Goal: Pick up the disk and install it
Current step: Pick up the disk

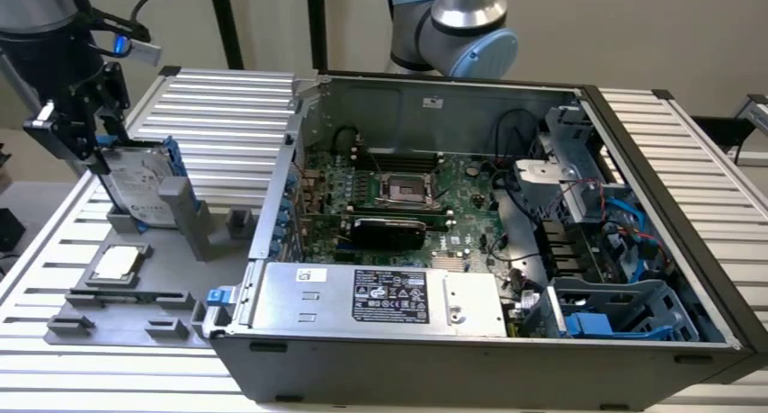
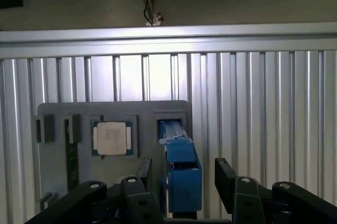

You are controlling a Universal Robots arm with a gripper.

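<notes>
The disk (image 1: 135,177), a silver-grey drive with a white label in a blue carrier, stands on edge in a slot of the grey fixture (image 1: 114,309) at the exterior view's left. My gripper (image 1: 99,154) has come down over its top. In the wrist view the disk's blue carrier edge (image 2: 181,174) sits between my two black fingers (image 2: 225,176), and my gripper (image 2: 184,177) is open with a gap on each side, so the fingers do not touch the carrier.
An open computer case (image 1: 480,359) lies to the exterior view's right, with its motherboard (image 1: 397,193), a silver box with a black label (image 1: 384,298) and blue drive bays (image 1: 618,314). A small square chip (image 1: 117,263) (image 2: 111,138) rests on the fixture. The table (image 1: 228,98) is ribbed aluminium.
</notes>
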